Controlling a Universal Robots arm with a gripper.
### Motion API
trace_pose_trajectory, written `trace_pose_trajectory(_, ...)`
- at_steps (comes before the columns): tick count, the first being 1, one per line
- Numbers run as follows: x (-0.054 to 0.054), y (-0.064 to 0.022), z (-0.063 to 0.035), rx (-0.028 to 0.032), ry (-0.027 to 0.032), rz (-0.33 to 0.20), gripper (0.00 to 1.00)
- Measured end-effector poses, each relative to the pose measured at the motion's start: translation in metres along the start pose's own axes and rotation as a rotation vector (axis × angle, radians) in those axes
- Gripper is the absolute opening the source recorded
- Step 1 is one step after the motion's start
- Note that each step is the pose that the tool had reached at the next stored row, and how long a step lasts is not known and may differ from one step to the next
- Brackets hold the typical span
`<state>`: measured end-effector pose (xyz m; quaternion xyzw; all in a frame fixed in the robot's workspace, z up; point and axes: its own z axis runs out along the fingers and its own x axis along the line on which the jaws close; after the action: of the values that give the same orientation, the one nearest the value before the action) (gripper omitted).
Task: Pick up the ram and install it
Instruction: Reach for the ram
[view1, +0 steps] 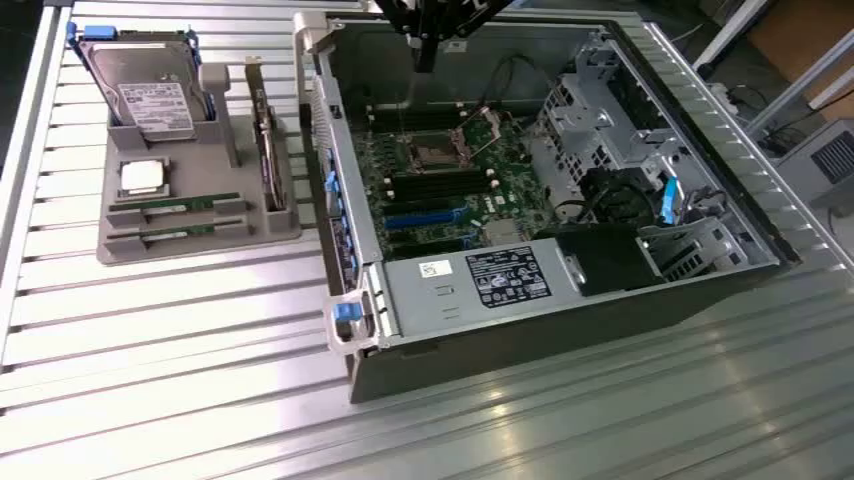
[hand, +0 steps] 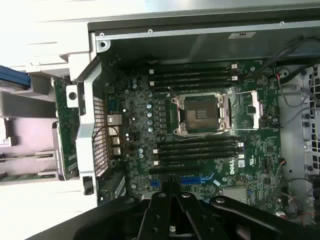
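Two ram sticks, thin green boards, lie side by side in the grey holder tray (view1: 134, 250) at the exterior view's left: one ram (view1: 178, 205) and a second ram (view1: 180, 231) just in front of it. My gripper (view1: 426, 62) hangs over the back of the open computer case (view1: 400, 310), far from the tray. In the wrist view the gripper (hand: 172, 197) is shut with nothing between its fingers. It looks down on the motherboard (hand: 135, 115), with black memory slots (hand: 197, 149) and an open processor socket (hand: 202, 112).
The tray also holds a hard drive (view1: 154, 100), a square silver processor (view1: 143, 176) and an upright expansion card (view1: 271, 150). Inside the case are a power supply (view1: 501, 277), cables (view1: 521, 75) and drive cages (view1: 587, 120). The slatted metal table (view1: 174, 380) surrounds everything.
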<state>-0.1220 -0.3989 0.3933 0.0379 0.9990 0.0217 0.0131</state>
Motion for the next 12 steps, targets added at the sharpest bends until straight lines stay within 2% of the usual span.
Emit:
trace_pose_trajectory(1, 0.011, -0.0008, -0.0003, 0.0, 0.0, 0.0, 0.1)
trace_pose_trajectory(7, 0.028, -0.0021, -0.0008, 0.0, 0.0, 0.0, 0.1)
trace_pose_trajectory(12, 0.031, -0.0024, -0.0009, 0.0001, 0.0, 0.0, 0.1)
